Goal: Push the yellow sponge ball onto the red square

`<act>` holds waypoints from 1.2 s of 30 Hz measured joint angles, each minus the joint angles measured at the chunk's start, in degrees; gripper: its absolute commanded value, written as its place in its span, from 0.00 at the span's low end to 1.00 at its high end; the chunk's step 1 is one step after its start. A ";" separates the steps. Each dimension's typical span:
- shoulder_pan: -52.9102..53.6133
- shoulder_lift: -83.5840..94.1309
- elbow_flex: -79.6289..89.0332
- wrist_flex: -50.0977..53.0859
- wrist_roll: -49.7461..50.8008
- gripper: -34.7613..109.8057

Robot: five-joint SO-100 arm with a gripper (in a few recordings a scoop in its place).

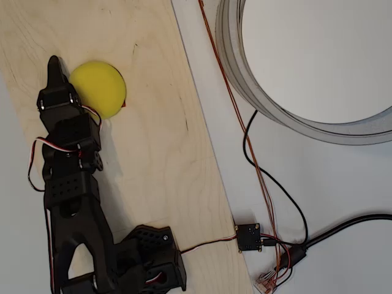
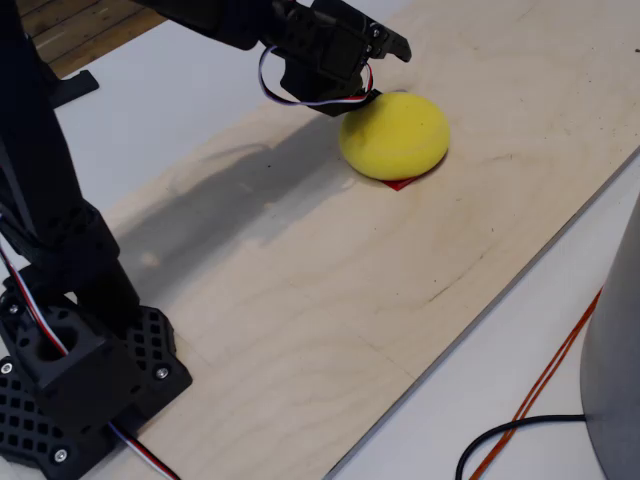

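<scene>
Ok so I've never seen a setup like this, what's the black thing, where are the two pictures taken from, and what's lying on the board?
The black thing is a small robot arm, bolted to a pale wooden board. One picture looks straight down from above; the other is taken from a camera standing low at the side. At the arm's tip is its tool, a two-finger pincer. It holds nothing: it sits against the side of a yellow ball, as if nudging it. Whether the fingers are open or shut I cannot tell. The ball lies on a small red square, of which just a corner peeks out. Beside the board are wires, a small circuit board and a big grey ring.
</scene>
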 measured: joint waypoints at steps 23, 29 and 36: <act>0.70 0.00 2.02 -3.96 -0.18 0.36; 0.97 0.00 2.02 -4.57 -0.18 0.36; 0.97 0.00 2.29 -4.66 -0.88 0.36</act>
